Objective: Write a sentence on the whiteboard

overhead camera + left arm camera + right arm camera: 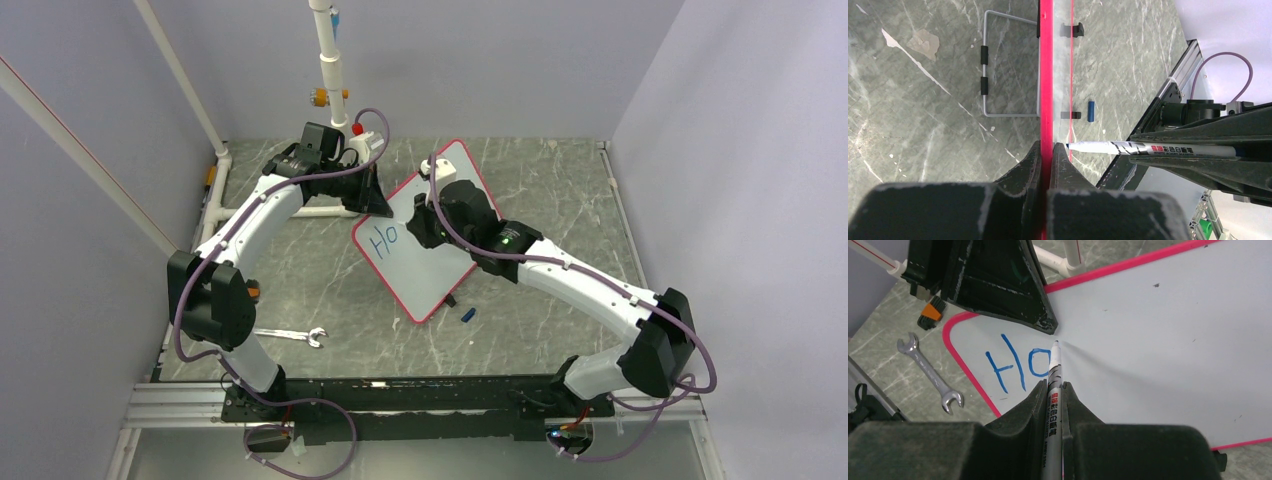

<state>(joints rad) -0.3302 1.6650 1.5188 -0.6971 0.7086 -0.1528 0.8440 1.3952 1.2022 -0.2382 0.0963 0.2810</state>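
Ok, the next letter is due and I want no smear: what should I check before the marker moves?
1. left gripper shut on board edge: ok.
2. right gripper shut on marker: ok.
3. marker tip at board, just right of Ho: ok.
4. bare board right of Ho: ok.
5. cap off the board: ok.
6. ink left: cannot tell.

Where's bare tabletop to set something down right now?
Widest free patch: table right of the whiteboard, back to the far wall. Also the strip between the left arm and the whiteboard's near-left edge, and the front between wrench and blue cap. Crowded: back-left, where the left end effector clamps the whiteboard beside the white pipes.
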